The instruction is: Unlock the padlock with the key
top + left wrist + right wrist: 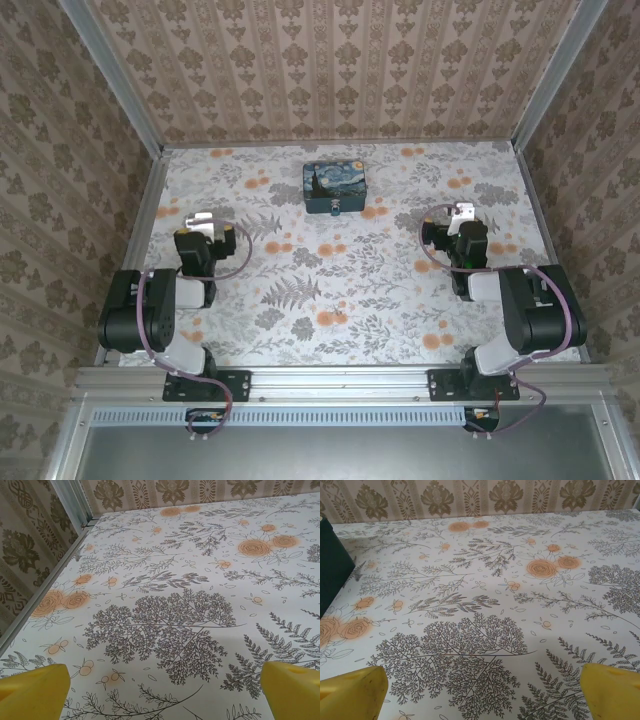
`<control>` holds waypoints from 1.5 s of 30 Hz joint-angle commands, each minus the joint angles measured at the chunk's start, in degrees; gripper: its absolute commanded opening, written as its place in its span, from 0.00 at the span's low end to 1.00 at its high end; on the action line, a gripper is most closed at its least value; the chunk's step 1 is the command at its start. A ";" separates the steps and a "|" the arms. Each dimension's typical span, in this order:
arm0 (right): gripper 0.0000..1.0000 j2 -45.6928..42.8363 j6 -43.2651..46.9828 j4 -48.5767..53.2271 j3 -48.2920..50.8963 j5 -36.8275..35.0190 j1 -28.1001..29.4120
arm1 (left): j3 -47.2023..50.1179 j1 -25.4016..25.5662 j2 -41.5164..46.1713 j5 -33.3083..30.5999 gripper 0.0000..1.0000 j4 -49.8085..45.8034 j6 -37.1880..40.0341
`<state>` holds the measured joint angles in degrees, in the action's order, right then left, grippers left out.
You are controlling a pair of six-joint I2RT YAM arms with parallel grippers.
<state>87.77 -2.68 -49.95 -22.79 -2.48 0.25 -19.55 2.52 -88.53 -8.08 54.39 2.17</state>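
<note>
The padlock (335, 207) is a tiny silvery lock hanging on the front face of a blue night-sky tin (337, 185) at the far middle of the table. The key is out of view. My left gripper (205, 217) hovers over the left side of the table, well short of the tin and to its left. In the left wrist view it (162, 700) is open, yellow fingertips (35, 692) wide apart over bare cloth. My right gripper (461, 212) sits to the right of the tin. It (482, 700) is open too, with nothing between its fingertips (612, 692).
A floral tablecloth (330, 290) covers the table, with papered walls and metal rails (150, 190) on three sides. The tin's dark side (332, 565) shows at the left edge of the right wrist view. Both arm bases are bolted at the near edge.
</note>
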 commanded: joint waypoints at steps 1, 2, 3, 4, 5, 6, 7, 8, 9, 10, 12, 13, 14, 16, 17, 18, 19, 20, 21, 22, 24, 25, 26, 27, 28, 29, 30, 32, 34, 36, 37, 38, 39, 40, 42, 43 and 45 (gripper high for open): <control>0.99 0.10 0.79 -0.18 -0.20 1.25 -0.08 | -1.25 -0.20 0.59 1.25 1.00 -0.81 0.00; 0.99 0.13 0.83 -0.23 -0.15 1.25 -0.06 | -1.44 -0.20 0.54 1.22 1.00 -1.22 -0.06; 0.99 0.19 0.83 -0.11 -0.15 1.25 -0.08 | -1.74 -0.15 0.47 1.28 1.00 -1.74 -0.07; 1.00 0.13 0.83 -0.14 -0.17 1.24 -0.06 | -1.93 -0.16 0.50 1.35 1.00 -2.06 0.00; 1.00 0.17 0.82 -0.14 -0.15 1.25 -0.12 | -2.03 -0.15 0.52 1.45 1.00 -2.28 0.02; 1.00 0.14 0.73 -0.12 -0.15 1.33 -0.16 | -2.28 -0.24 0.50 1.41 1.00 -2.66 0.01; 0.99 0.09 0.78 -0.22 -0.18 1.38 -0.11 | -2.58 -0.23 0.51 1.41 1.00 -3.31 0.02; 1.00 0.11 0.73 -0.14 -0.15 1.33 -0.16 | -3.04 -0.24 0.45 1.49 1.00 -4.15 0.06; 1.00 0.12 0.67 -0.14 -0.16 1.28 -0.15 | -3.18 -0.32 0.38 1.79 1.00 -4.40 0.00; 1.00 0.10 0.66 -0.10 -0.17 1.30 -0.16 | -3.20 -0.50 0.43 2.13 1.00 -4.38 0.00; 1.00 0.14 0.66 -0.14 -0.18 1.26 -0.16 | -3.29 -0.60 0.46 2.23 1.00 -4.47 -0.07; 1.00 0.05 0.66 -0.13 -0.15 1.25 -0.16 | -3.22 -0.63 0.39 2.28 1.00 -4.47 -0.07; 1.00 0.12 0.66 -0.15 -0.12 1.28 -0.16 | -3.30 -0.74 0.38 2.52 1.00 -4.50 -0.15; 0.99 0.20 0.61 0.24 -0.40 1.33 -0.23 | -3.38 -1.12 0.38 3.18 1.00 -4.82 -0.33; 0.99 0.21 0.57 0.21 -0.48 1.42 -0.25 | -3.39 -1.20 0.40 3.40 1.00 -4.82 -0.42; 1.00 0.19 0.57 0.25 -0.42 1.51 -0.25 | -3.45 -1.21 0.38 3.42 1.00 -4.86 -0.35; 1.00 0.15 0.50 0.14 -0.37 1.68 -0.30 | -3.45 -1.21 0.50 3.54 1.00 -4.86 -0.33; 0.99 0.10 0.48 -0.01 -0.25 1.87 -0.40 | -3.31 -1.21 0.57 4.05 1.00 -4.70 -0.26; 1.00 0.03 0.47 -0.22 -0.08 1.91 -0.43 | -3.51 -1.25 0.60 5.15 1.00 -5.07 0.19; 0.99 -0.17 0.41 -0.24 -0.07 1.79 -0.44 | -4.24 -1.22 0.98 6.61 1.00 -6.80 0.83; 1.00 -2.75 0.44 1.57 -0.24 1.49 -0.34 | -5.41 -1.20 2.42 6.18 1.00 -10.08 0.61; 0.99 -5.29 0.20 5.57 -1.04 0.67 -0.34 | -5.99 -1.21 3.28 5.05 1.00 -11.54 0.18; 1.00 -7.59 -0.32 10.74 -2.51 -0.10 -0.34 | -6.74 -1.21 4.31 4.28 1.00 -13.85 -0.04; 1.00 -10.65 -0.70 14.66 -3.88 -0.44 -0.34 | -7.78 -1.21 5.10 3.73 1.00 -16.36 -0.22; 0.99 -12.87 -1.20 18.62 -5.18 -0.31 -0.34 | -9.10 -1.17 5.98 3.52 1.00 -19.13 -0.24; 0.99 -14.64 -3.15 21.56 -6.45 -0.58 -0.41 | -10.64 -1.07 6.75 3.29 1.00 -22.82 -0.19; 1.00 -15.82 -5.85 23.21 -7.31 -0.85 -0.50 | -12.08 -0.95 7.33 3.57 1.00 -25.89 -0.17; 1.00 -17.08 -10.47 25.91 -8.93 0.92 -0.60 | -15.29 -0.40 8.55 3.60 1.00 -32.30 -0.55; 1.00 -16.66 -13.43 27.23 -10.75 5.68 -0.62 | -17.84 0.32 9.57 3.48 1.00 -36.83 -2.30; 0.99 -14.79 -16.22 27.96 -13.22 11.69 -0.61 | -20.08 0.59 10.31 4.50 1.00 -40.03 -5.84; 0.99 -13.29 -18.00 28.50 -14.89 14.90 -0.61 | -21.71 0.79 10.31 4.62 1.00 -42.45 -8.41; 1.00 -11.60 -19.91 29.45 -16.97 17.57 -0.54 | -23.96 0.87 10.05 4.88 1.00 -45.36 -10.98; 0.99 -9.77 -21.96 30.22 -18.63 19.41 -0.52 | -26.08 0.95 9.32 5.25 1.00 -48.28 -13.39; 0.96 -7.55 -23.95 29.92 -20.55 22.45 -0.46 | -28.76 0.99 8.39 6.23 1.00 -51.65 -15.80; 0.92 -2.39 -28.35 30.43 -24.27 26.03 -0.19 | -33.79 1.44 5.55 8.89 0.99 -56.78 -19.45; 0.89 0.26 -30.62 30.20 -26.20 27.88 -0.03 | -35.98 1.84 4.13 10.78 0.99 -58.36 -20.96; 0.86 5.05 -35.57 29.91 -29.96 30.45 0.36 | -39.09 3.07 1.58 14.14 0.99 -58.96 -23.69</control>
<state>88.25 -28.25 -21.98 -48.38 19.64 0.05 -54.96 4.10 -84.01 0.14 3.66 -14.04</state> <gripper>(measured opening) 0.865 0.994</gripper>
